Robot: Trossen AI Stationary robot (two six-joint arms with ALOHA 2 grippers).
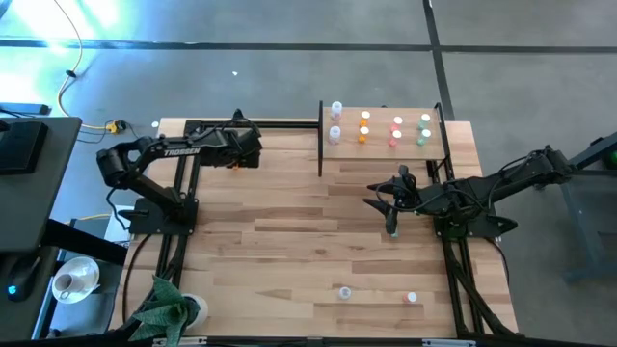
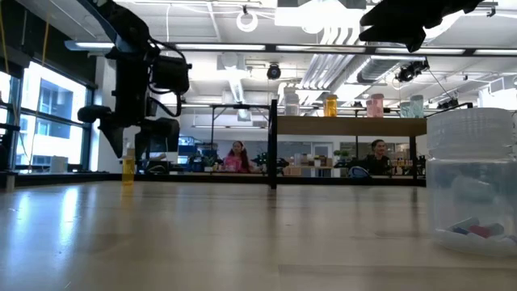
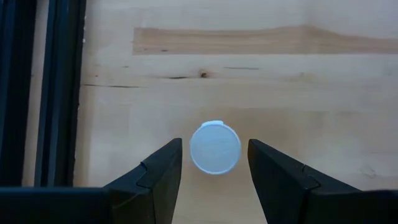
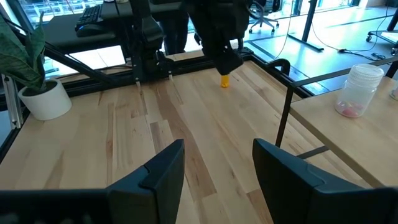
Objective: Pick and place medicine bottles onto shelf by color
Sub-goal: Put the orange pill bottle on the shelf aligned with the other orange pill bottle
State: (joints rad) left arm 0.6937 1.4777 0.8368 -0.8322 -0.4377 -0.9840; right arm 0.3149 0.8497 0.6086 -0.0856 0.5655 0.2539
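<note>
An orange medicine bottle with a white cap stands upright on the tabletop near the far left. My left gripper points steeply down over it, open, one finger on each side of the cap with a gap on both sides. The shelf at the far right carries pairs of clear, orange, pink and green bottles, each standing on its base. My right gripper hovers open in front of the shelf, nothing between its fingers.
Two more small bottles stand near the table's near edge; one looms close in the low view. A potted plant sits at the near left corner. Black posts edge the shelf.
</note>
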